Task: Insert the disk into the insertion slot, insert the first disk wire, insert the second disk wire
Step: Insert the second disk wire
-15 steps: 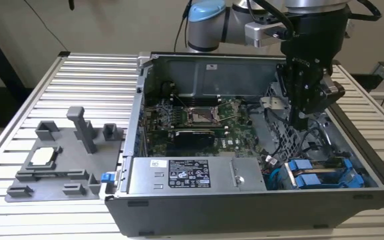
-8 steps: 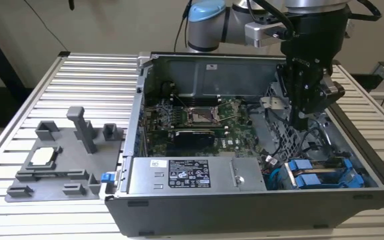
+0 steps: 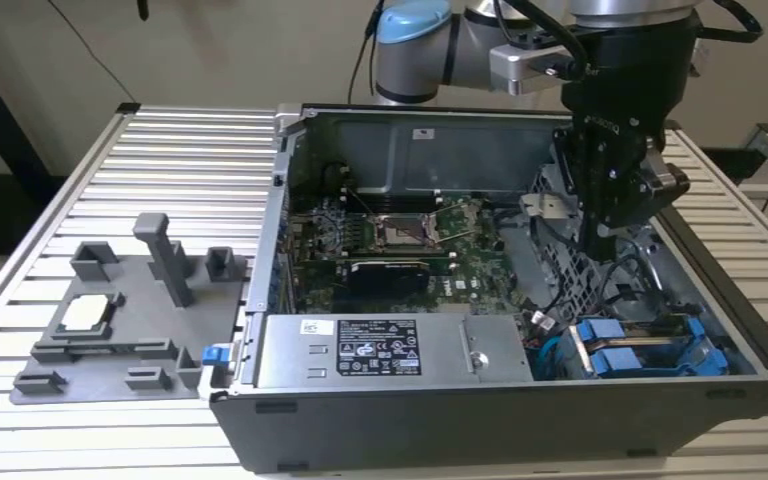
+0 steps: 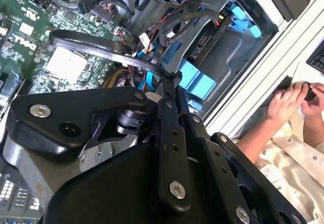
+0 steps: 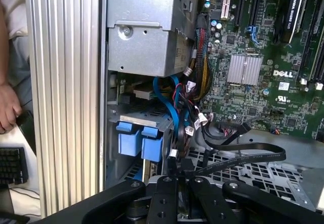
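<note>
UR arm's gripper hangs down at a slight tilt inside the open computer case, on the exterior view's right half, between the motherboard and the case's right wall. Fingers are narrow, pinched together on the end of a black flat cable. In the second wrist view the tips meet on that end and the cable arcs away over the board. In the first wrist view the cable loops out from the fingers above a perforated metal plate. The disk in its blue carrier sits in the slot of the drive cage, at the case's near corner on the exterior view's right, just beside the power supply box. A second blue carrier lies right alongside it. Both wrist views show the blue tabs at the bay mouth; how deep the disk is seated can't be told. A bundle of red, blue and black wires hangs between cage and board. The case stands on a slatted metal table. A grey fixture tray lies near the table's edge on the exterior view's left, apart from the case. A person's hands are outside the case past the table edge, near a keyboard.
</note>
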Available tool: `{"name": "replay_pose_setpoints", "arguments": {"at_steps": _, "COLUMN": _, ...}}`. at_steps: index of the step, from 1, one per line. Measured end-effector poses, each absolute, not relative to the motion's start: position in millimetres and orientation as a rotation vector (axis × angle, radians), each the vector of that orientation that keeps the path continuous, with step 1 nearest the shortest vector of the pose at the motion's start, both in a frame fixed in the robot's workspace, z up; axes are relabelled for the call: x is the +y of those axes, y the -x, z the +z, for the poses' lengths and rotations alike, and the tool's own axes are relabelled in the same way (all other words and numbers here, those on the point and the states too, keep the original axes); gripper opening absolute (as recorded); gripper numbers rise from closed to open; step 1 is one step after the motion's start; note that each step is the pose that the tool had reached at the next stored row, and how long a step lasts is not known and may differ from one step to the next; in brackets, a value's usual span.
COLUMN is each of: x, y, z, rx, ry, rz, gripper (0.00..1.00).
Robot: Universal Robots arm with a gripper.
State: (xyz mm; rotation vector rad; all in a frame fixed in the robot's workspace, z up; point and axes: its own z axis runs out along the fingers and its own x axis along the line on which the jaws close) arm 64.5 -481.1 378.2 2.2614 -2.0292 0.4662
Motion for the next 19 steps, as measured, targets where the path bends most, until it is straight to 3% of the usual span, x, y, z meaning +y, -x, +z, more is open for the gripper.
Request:
{"name": "replay_pose_setpoints", "arguments": {"at_steps": 6, "x": -480.0, "y": -66.8, "z": 379.0, "rx": -2.029, "ry": -2.261, "rz": 0.466, "gripper": 0.17}}
{"name": "replay_pose_setpoints", "arguments": {"at_steps": 7, "x": -479.8, "y": -67.5, "z": 379.0, "rx": -2.029, "ry": -2.261, "rz": 0.466, "gripper": 0.23}}
{"name": "replay_pose_setpoints", "arguments": {"at_steps": 14, "x": -479.3, "y": -68.5, "z": 379.1, "rx": -2.029, "ry": -2.261, "rz": 0.466, "gripper": 0.23}}
{"name": "replay_pose_setpoints", "arguments": {"at_steps": 19, "x": -479.3, "y": -68.5, "z": 379.0, "rx": -2.029, "ry": -2.261, "rz": 0.466, "gripper": 0.16}}
